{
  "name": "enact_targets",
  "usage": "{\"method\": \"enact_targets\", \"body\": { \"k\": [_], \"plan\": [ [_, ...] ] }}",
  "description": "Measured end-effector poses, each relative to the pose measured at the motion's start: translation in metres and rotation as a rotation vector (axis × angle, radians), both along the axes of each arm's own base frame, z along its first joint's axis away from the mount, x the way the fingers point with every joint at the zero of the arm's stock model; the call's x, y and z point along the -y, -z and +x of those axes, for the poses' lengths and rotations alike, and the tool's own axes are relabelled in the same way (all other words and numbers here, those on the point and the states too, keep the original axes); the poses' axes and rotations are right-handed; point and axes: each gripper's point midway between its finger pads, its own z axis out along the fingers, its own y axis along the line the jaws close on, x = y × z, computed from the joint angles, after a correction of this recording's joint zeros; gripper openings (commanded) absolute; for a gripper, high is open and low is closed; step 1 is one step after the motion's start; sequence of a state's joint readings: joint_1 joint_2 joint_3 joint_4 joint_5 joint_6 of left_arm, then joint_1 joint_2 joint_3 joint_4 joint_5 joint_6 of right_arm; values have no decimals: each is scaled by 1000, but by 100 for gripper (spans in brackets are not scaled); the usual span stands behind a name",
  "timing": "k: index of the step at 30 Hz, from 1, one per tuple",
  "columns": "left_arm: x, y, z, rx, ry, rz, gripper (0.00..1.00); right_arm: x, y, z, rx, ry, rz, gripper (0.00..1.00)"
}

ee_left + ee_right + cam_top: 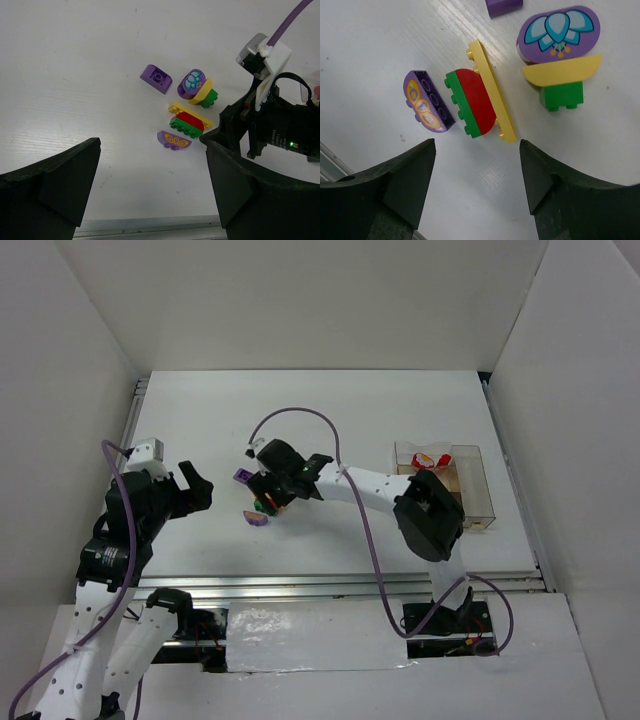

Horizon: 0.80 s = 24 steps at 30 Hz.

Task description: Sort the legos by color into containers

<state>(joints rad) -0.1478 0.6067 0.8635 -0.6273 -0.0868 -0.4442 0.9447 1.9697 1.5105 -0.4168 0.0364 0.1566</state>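
Right claw point(477, 147) spread wide, empty, over red half-round plastic brick point(476, 99). Purple butterfly-print plastic brick point(426, 102) lies at its 9 o'clock. Left claw point(152, 146) released, empty, above white desk point(70, 70).

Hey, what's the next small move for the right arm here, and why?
Probably lower the right gripper onto the red, green and yellow stack: its jaws are open and empty, and that stack lies just ahead of the gap, with the purple butterfly brick close beside it.
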Motion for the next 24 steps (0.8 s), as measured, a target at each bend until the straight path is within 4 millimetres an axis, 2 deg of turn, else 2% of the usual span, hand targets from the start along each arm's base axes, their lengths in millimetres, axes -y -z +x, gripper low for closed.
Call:
{"method": "enact_targets", "body": {
  "k": [8,15,16,18,21,22,24],
  "plan": [
    [0,0,0,0,0,0,100,-15,17,12,18,-94,-55,77],
    [1,0,0,0,4,-2,99,-14,43,12,0,-129,-113,67],
    [1,0,0,0,6,-3,100,-14,45,12,-2,-131,-118,61],
    [1,0,0,0,7,-3,99,-13,47,12,-1,-138,-124,56],
    [1,0,0,0,7,-3,99,-13,47,12,0,-139,-124,37],
    [1,0,0,0,7,-3,100,-13,47,13,2,-141,-125,23],
    [1,0,0,0,7,-3,99,-13,47,13,1,-139,-125,21]
  ]
}}
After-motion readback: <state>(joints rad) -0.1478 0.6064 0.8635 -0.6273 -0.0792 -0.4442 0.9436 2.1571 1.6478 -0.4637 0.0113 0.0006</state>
